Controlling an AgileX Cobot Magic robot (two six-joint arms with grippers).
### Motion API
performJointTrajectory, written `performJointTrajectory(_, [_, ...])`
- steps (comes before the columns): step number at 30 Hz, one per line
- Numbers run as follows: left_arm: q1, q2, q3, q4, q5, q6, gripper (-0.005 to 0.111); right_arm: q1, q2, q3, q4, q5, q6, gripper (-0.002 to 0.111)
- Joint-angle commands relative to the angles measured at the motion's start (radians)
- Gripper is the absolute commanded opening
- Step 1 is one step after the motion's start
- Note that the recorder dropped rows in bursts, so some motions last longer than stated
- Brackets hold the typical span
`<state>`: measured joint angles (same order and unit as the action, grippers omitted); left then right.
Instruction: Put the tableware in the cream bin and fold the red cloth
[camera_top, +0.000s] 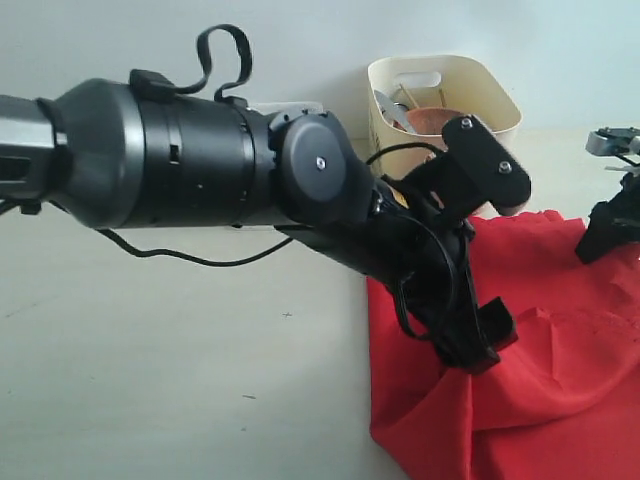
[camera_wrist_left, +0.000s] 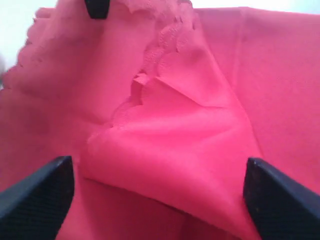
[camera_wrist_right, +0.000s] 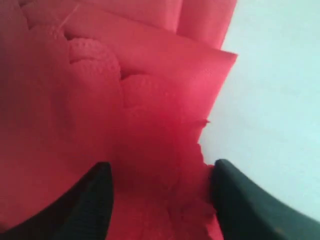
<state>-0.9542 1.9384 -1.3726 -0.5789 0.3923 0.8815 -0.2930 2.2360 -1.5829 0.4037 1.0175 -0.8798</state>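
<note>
Looks past the clearing-up and partway into the fold.

Find the cream bin (camera_top: 500, 110) at 1 o'clock in the exterior view, with a brown wooden plate (camera_top: 432, 120) and some metal pieces showing inside. Cannot tell whether every piece of tableware is in there, but see none on the bare part of the table (camera_top: 180, 380). Find the red cloth (camera_top: 540, 370) at 4 o'clock, rumpled and bunched, with a scalloped edge turned over onto itself, not yet a flat, neat fold. Note the left gripper (camera_wrist_left: 157, 172) down over it, fingers spread very wide, gripping nothing. Note the right gripper (camera_wrist_right: 161, 172) at about 3 o'clock by the cloth's corner, fingers partly apart over the fabric, seemingly not pinching it. Judged left to do: take hold of an edge, square the layers, flatten.
</note>
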Motion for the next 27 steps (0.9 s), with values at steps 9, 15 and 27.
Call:
performJointTrajectory(9, [-0.046,0.063,-0.008,0.025,0.125,-0.007,0.087,0.001,-0.01,-0.009,-0.021,0.0,-0.016,0.0])
performJointTrajectory(15, [-0.047,0.063,-0.008,0.025,0.19,-0.026,0.087,0.001,-0.077,-0.009,-0.003,-0.031,-0.009,0.0])
performJointTrajectory(27, [-0.094,0.063,-0.003,0.025,0.185,-0.026,0.073,0.003,-0.081,-0.104,0.189,0.002,-0.008,0.0])
